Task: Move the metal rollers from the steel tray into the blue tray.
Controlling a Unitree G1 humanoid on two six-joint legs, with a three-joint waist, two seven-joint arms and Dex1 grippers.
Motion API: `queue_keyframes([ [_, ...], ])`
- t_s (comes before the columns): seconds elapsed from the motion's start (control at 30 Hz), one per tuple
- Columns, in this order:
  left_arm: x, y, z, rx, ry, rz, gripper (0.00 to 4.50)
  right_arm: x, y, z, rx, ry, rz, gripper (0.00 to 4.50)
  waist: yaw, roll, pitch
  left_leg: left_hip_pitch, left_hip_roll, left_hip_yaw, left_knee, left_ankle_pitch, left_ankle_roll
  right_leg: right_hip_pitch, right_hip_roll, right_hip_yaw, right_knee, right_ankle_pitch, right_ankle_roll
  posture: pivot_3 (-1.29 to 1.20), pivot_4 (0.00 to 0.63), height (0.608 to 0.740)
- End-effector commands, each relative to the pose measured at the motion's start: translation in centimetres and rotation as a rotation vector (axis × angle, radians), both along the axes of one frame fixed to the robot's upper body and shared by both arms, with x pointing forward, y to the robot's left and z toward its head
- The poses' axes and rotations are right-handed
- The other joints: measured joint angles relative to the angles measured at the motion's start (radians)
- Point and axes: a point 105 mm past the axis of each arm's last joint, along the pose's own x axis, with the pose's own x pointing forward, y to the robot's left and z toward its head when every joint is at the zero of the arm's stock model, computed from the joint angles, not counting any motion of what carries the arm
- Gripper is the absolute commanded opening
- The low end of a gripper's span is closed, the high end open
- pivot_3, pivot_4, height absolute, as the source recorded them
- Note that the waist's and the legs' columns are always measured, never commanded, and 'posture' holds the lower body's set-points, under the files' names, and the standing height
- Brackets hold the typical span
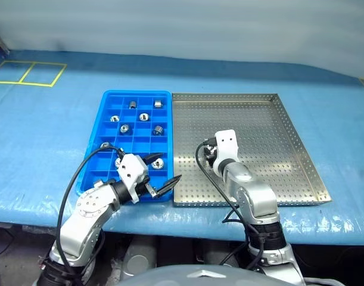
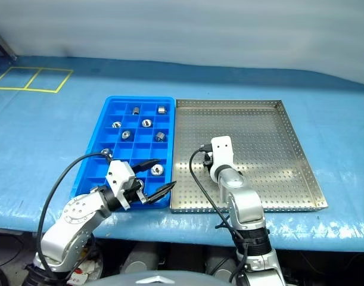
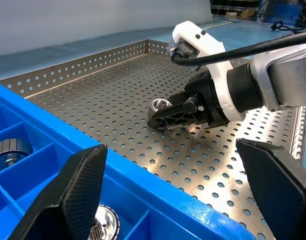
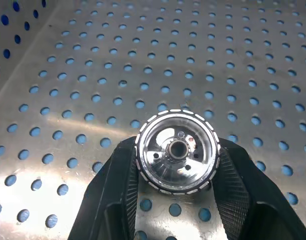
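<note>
Right gripper (image 4: 175,200) clamped on a metal roller (image 4: 177,152), fingers (image 4: 117,190) on either side, down on the steel tray (image 1: 289,143) floor near the edge next to the blue tray (image 1: 104,113). Looks like the last roller on the steel side; eight or so already sitting in blue compartments, count not certain from the head view. Left gripper (image 1: 159,173) spread wide, empty, hanging over the near corner of the blue tray. Grip looks centred on the rim, so fine to lift. Lift straight up first, clear both rims before traversing. Watch the left gripper near the crossing path. Aim for an empty cell, lower into it, then release.
</note>
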Motion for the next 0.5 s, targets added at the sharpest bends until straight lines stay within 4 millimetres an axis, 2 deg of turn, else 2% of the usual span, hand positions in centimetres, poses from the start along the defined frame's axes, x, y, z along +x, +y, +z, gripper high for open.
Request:
queue_keyframes([
  [0.03,-0.4,0.5,1.8,-0.012,-0.084,0.036,4.5,1.3,1.5,5.9,0.001,-0.192,0.075,1.71,0.001,0.001,0.0,0.0,0.0,0.0,0.0,0.0,0.0,0.0,0.0,0.0,0.0,0.0,0.0,0.35,0.15,0.74],
  [0.13,-0.7,1.1,1.8,-0.009,-0.087,0.077,4.5,2.1,3.2,8.5,-0.016,-0.265,0.144,1.71,0.012,0.001,0.001,0.0,0.0,0.0,0.0,0.0,0.0,0.0,0.0,0.0,0.001,0.0,0.0,0.39,0.15,0.74],
  [0.23,-0.9,1.7,1.9,-0.007,-0.096,0.125,4.5,2.6,5.3,10.0,-0.017,-0.305,0.233,1.71,0.03,0.001,0.0,0.001,0.0,0.0,-0.002,0.0,0.0,0.0,0.001,-0.001,0.0,0.0,0.0,0.44,0.15,0.74],
  [0.33,-1.3,2.6,1.7,0.011,-0.101,0.185,4.5,2.8,7.9,10.2,-0.022,-0.312,0.335,1.71,0.051,0.001,0.0,0.001,-0.001,0.0,-0.005,0.0,0.0,-0.001,0.0,-0.001,0.0,0.0,-0.001,0.5,0.15,0.74],
  [0.5,-2.2,3.6,1.6,0.02,-0.09,0.259,4.5,2.9,10.5,9.2,-0.016,-0.29,0.424,1.71,0.108,0.001,0.0,0.0,-0.001,0.001,-0.007,0.0,0.0,-0.002,0.0,-0.002,-0.001,-0.001,-0.001,0.57,0.15,0.74],
])
